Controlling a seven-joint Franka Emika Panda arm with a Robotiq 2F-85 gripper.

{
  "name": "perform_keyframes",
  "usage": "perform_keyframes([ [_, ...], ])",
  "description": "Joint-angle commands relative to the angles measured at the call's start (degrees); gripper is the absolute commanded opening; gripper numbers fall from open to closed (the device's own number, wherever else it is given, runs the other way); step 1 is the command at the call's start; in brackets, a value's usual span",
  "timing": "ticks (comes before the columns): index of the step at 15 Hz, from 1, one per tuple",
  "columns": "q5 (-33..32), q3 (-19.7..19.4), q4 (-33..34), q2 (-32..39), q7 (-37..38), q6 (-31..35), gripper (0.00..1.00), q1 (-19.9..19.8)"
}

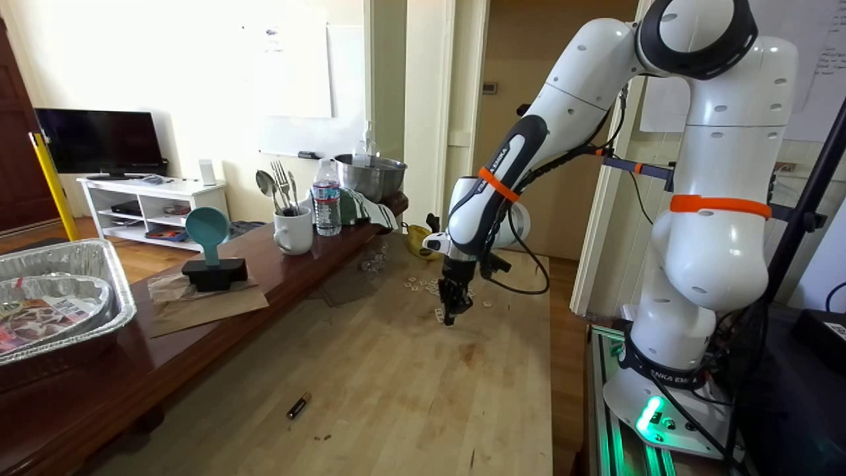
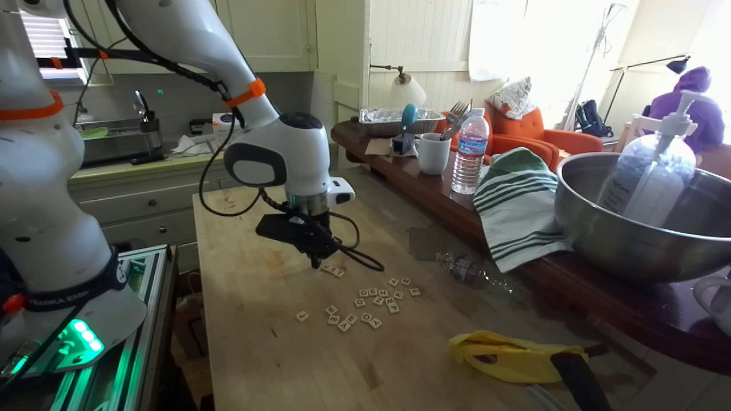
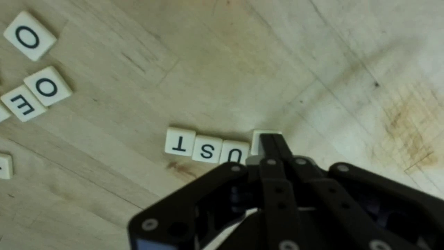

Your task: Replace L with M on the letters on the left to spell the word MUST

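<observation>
Claw (image 3: 272, 137) was pinched together, holding nothing, over end tile (image 3: 256, 143), letter hidden; overlong sideways push might have knocked U tile (image 3: 234, 151) askew.

Pale, worn wooden tabletop (image 2: 245, 354) w/ row of three touching square cream tiles (image 3: 207, 149) marked U, S, T in blk, plus part-hidden cream tile (image 3: 256, 144) just beside the U. In an exterior view, from that row: loose cream letter tiles (image 2: 378, 301) scattered approx. 3 round to 7 o'clock, clear plastic bottle (image 2: 465, 268) on its side at 3, yellow bundle (image 2: 508, 359) (material unclear) at 4. In an exterior view, blk & copper cylindrical battery (image 1: 299, 405) approx. 8 o'clock of row.
</observation>
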Motion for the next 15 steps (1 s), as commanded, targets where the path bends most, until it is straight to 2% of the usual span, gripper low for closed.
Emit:
perform_keyframes([
  [1, -4.58, -0.05, -3.07, -0.9, -1.12, -2.5, 0.0, -3.44],
  [4, -8.59, -1.29, -4.38, -2.24, 0.48, -1.64, 0.0, -5.26],
  [8, -15.54, -4.04, -2.67, -1.51, 8.33, -0.46, 0.0, -8.64],
  [10, -16.61, -4.84, -2.58, -1.69, 11.81, -0.16, 0.0, -9.7],
  [15, -14.44, -4.6, -1.71, -5.24, 16.28, -1.02, 0.0, -10.08],
])
